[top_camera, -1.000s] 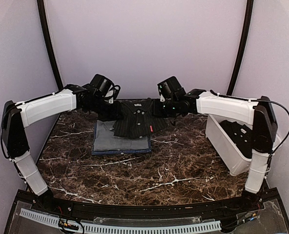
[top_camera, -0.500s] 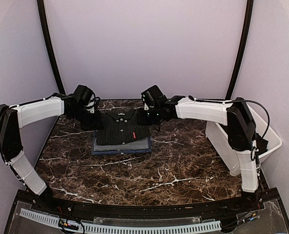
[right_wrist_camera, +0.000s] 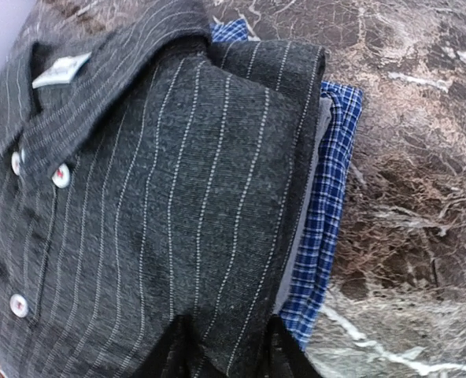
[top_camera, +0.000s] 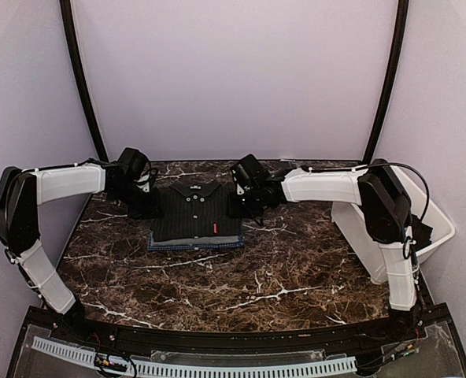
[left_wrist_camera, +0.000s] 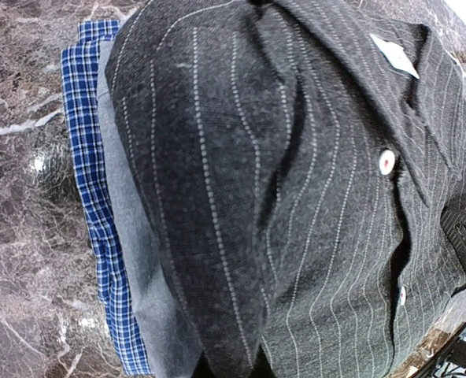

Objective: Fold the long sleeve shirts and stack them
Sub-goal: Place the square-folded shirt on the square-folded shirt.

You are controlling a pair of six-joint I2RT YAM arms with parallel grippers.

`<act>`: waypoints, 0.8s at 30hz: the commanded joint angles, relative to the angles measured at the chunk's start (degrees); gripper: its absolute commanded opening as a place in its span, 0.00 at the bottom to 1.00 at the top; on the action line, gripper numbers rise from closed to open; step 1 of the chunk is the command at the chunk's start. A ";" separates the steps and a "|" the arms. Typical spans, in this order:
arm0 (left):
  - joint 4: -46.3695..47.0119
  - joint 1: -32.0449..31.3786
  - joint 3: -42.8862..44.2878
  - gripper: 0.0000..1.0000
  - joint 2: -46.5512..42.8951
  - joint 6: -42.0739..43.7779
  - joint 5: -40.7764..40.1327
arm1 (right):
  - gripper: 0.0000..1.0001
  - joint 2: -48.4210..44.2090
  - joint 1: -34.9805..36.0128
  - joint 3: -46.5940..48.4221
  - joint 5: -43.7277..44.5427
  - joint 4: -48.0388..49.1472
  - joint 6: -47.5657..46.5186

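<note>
A folded charcoal pinstriped long sleeve shirt [top_camera: 195, 213] lies collar-away on top of a stack, over a plain grey shirt [left_wrist_camera: 134, 236] and a blue plaid shirt [left_wrist_camera: 91, 157] at the bottom. My left gripper [top_camera: 148, 209] is at the stack's left edge, just starting to open and let go of the pinstriped cloth [left_wrist_camera: 296, 197]. At the right edge, my right gripper [top_camera: 239, 206] has its fingertips [right_wrist_camera: 166, 350] apart, open, with the pinstriped shirt [right_wrist_camera: 162, 197] lying between them. Grey [right_wrist_camera: 300, 236] and blue plaid [right_wrist_camera: 323, 220] edges stick out beside it.
A white plastic tub [top_camera: 359, 236] stands at the table's right edge, partly behind the right arm. The dark marble tabletop [top_camera: 241, 276] spreads in front of the stack. Purple walls close the back and sides.
Both arms lowered the pinstriped shirt from hanging above the stack down flat onto it. The right gripper's fingers have parted; the left is just starting to open.
</note>
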 commanded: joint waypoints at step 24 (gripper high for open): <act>-5.56 0.87 1.44 0.43 -6.04 0.12 -10.88 | 0.30 -6.95 6.86 -10.73 3.44 -1.31 -2.66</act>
